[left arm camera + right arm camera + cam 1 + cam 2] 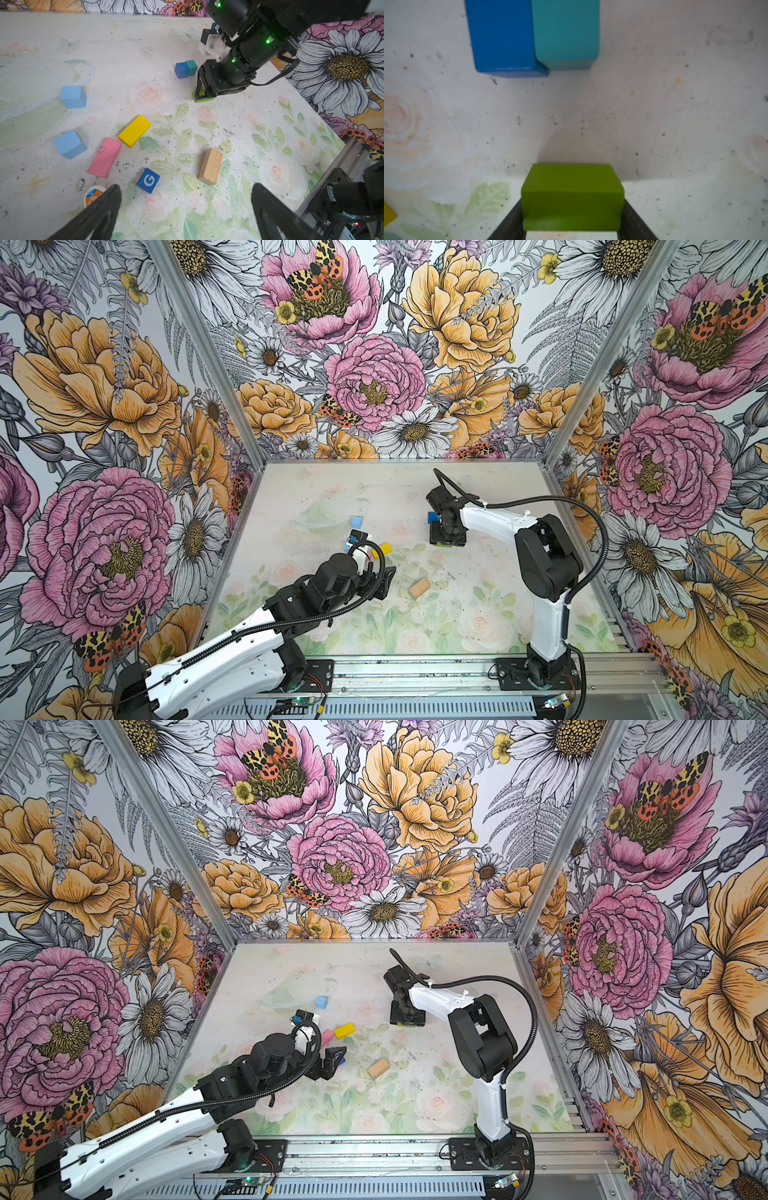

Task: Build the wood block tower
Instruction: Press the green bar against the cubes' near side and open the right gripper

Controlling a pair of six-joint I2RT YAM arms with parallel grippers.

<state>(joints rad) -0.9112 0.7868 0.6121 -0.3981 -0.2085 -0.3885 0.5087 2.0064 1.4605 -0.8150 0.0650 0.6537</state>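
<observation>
My left gripper [186, 187] hangs spread wide and empty, nearest me; in both top views the tan brick [378, 1068] lies at its three o'clock and the yellow brick [344, 1030] at eleven from the tan one. Farther back, my right gripper [572, 204] is clamped on the green brick [572, 185], at one o'clock from the tan brick

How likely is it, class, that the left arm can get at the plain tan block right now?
Probably yes. The left gripper is open and empty, the tan block lies alone on the mat just ahead of its fingers, and the right gripper is busy farther off at the green block.
</observation>
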